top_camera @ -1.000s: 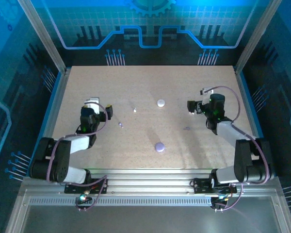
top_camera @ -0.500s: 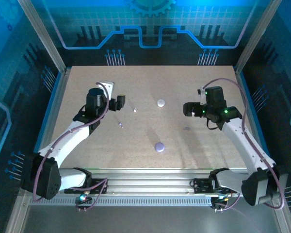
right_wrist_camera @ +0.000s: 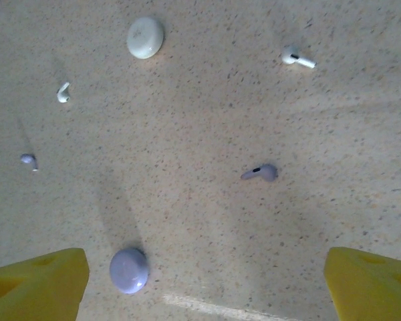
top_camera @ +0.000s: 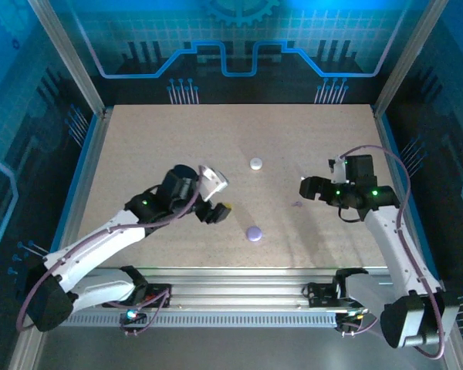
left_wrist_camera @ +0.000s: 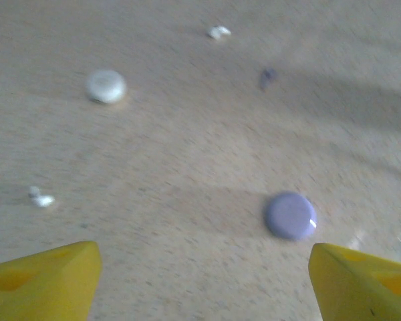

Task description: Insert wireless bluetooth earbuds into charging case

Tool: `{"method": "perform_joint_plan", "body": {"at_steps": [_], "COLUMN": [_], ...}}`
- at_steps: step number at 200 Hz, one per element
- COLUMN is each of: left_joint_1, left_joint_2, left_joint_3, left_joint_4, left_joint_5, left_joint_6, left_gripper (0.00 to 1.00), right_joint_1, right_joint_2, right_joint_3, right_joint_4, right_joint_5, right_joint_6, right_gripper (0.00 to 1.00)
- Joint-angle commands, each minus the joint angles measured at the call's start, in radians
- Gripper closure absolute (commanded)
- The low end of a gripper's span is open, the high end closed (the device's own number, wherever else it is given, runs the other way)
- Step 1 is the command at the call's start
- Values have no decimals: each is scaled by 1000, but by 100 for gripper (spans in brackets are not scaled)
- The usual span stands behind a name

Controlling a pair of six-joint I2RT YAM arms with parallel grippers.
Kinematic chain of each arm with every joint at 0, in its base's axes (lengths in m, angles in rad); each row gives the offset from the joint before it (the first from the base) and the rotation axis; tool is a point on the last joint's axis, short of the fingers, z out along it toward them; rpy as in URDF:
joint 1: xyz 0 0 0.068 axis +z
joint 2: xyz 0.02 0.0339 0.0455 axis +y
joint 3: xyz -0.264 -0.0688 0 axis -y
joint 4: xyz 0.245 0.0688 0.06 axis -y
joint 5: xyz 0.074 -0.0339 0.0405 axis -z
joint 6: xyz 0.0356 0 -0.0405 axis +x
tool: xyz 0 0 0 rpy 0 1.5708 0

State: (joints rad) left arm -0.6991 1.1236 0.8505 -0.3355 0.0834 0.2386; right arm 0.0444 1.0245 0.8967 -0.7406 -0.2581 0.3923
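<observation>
Wireless bluetooth earbuds (top_camera: 297,204) lie loose and scattered on the table (top_camera: 139,139). The right wrist view shows four. The middle lavender bud (right_wrist_camera: 260,173) is at centre, and one white bud (right_wrist_camera: 298,58) lies farther off to its right. A second white bud (right_wrist_camera: 63,93) and the left lavender bud (right_wrist_camera: 29,160) lie off to the left. The white round case (top_camera: 255,163) sits well beyond the lavender round case (top_camera: 254,233). The left pincer (top_camera: 216,212) hangs spread, left of the lavender round case. The right pincer (top_camera: 305,187), also spread, hovers just beyond the middle lavender bud.
</observation>
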Motion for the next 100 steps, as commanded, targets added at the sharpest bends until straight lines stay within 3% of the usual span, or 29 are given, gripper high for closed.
{"method": "perform_joint_plan", "body": {"at_steps": [1, 48, 100], "left_joint_1": [-89, -259, -288], "left_joint_2": [69, 274, 458], "left_joint_3": [51, 138, 213], "left_joint_4": [-142, -252, -241], "left_joint_5": [-3, -24, -63], "left_joint_6": [79, 128, 80], "left_gripper": [19, 23, 23], "right_joint_1": [-52, -145, -163], "right_joint_2": [16, 10, -47], "right_joint_3": [-12, -72, -119], "right_joint_4": [3, 43, 52], "right_joint_5": [-149, -272, -301], "right_joint_6": [-10, -4, 15], "right_gripper": [10, 12, 12]}}
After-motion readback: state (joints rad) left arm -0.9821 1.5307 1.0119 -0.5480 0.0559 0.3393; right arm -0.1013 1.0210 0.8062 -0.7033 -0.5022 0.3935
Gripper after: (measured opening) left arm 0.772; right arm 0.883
